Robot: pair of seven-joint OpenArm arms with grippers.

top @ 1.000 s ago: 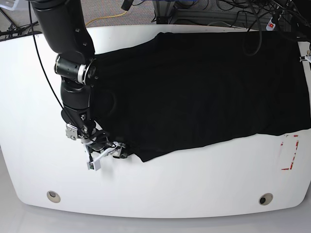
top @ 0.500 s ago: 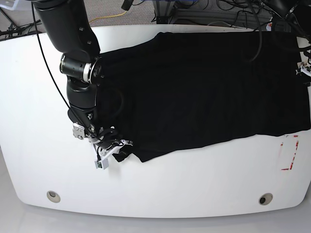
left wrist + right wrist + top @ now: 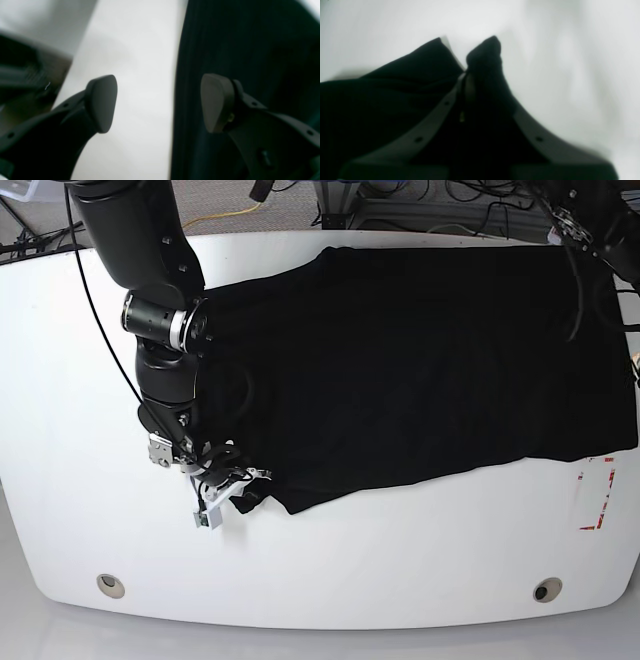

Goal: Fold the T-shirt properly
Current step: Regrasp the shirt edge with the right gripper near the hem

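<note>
The black T-shirt [image 3: 420, 360] lies spread flat over the white table [image 3: 400, 560]. My right gripper [image 3: 243, 488] is at the shirt's near-left corner and is shut on it. In the right wrist view its fingers [image 3: 466, 67] are pressed together with the black fabric [image 3: 395, 100] pinched between them. My left gripper [image 3: 158, 102] is open at the T-shirt's [image 3: 250, 37] edge. One finger [image 3: 102, 102] hangs over the bare table [image 3: 130, 50], and the other finger [image 3: 216, 102] hangs over the cloth. In the base view both arms show, the left one at the far right.
Red tape marks [image 3: 598, 495] sit on the table near the right edge. Two round holes [image 3: 110, 584] [image 3: 546, 590] lie along the front edge. Cables [image 3: 450, 200] run behind the table's far edge.
My right gripper slid a little to the right onto the shirt's near-left corner and shut on it. The left arm moved further toward the right edge of the base view.
</note>
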